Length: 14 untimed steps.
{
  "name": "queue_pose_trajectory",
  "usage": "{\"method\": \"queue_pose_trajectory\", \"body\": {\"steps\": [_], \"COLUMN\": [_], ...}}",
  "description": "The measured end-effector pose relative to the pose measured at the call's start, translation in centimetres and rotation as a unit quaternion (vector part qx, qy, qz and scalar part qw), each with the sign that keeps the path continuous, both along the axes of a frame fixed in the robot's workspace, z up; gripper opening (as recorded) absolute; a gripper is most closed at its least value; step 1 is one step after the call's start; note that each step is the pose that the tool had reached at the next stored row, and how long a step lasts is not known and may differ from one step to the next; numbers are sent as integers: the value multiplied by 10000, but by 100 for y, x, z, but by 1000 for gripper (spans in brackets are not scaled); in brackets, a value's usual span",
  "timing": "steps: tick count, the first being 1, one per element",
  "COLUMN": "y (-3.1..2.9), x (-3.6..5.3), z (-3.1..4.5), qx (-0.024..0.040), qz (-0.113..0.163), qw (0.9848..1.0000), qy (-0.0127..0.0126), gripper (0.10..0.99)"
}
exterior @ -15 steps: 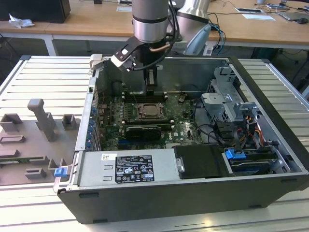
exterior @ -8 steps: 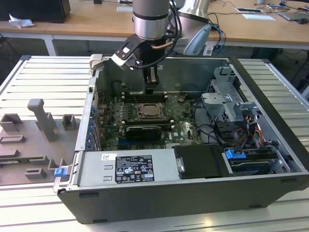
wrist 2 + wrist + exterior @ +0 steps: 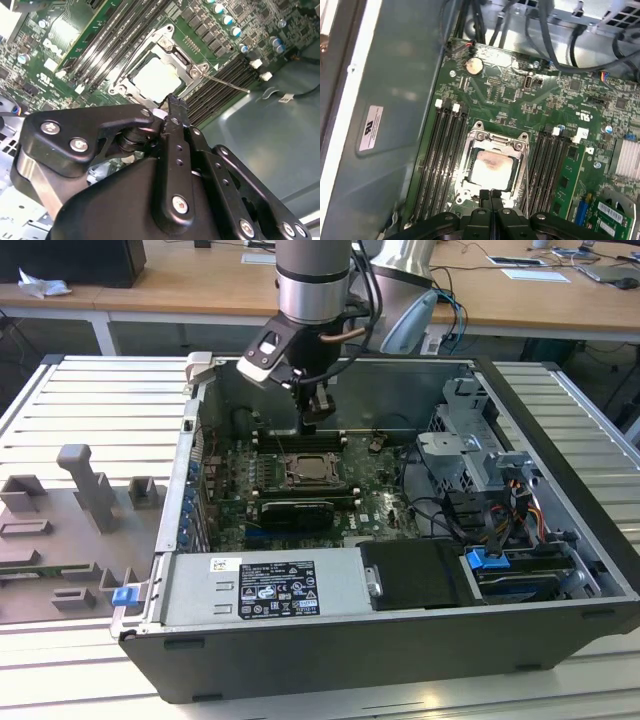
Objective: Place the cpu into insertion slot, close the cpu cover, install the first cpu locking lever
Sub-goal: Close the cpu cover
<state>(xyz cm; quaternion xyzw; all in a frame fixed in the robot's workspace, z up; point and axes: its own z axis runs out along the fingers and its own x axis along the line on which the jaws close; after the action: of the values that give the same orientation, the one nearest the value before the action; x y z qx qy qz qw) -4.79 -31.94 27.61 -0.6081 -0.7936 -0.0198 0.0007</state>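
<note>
The cpu (image 3: 492, 167), pale silver-grey, lies flat in the insertion slot (image 3: 491, 149) on the green board. It also shows in the second wrist view (image 3: 156, 80) and the exterior view (image 3: 308, 472). The cpu cover (image 3: 496, 139), a silvery frame, lies down around the chip, which shows through its window. A thin metal locking lever (image 3: 227, 83) sticks out from one corner of the socket, over the memory slots. My gripper (image 3: 309, 426) hangs a little above the socket's far edge. Its black fingertips (image 3: 485, 196) are pressed together with nothing between them, just beside the cover's rim in both wrist views.
Long black memory slots (image 3: 442, 155) flank the socket on both sides. The case's grey wall (image 3: 395, 125) stands close behind the board. Cables and a drive cage (image 3: 470, 460) fill the exterior view's right. A power supply (image 3: 270, 590) lies along the front.
</note>
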Motion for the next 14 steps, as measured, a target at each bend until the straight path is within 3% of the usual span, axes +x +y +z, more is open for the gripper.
{"method": "queue_pose_trajectory", "body": {"steps": [6, 10, 14], "y": [0, 0, 0], "x": [0, 0, 0], "z": [0, 0, 0], "qx": [0, 0, 0], "qz": [390, 709, 1039], "qw": [9992, 9975, 9946], "qy": [0, 0, 0], "gripper": [106, 106, 106]}}
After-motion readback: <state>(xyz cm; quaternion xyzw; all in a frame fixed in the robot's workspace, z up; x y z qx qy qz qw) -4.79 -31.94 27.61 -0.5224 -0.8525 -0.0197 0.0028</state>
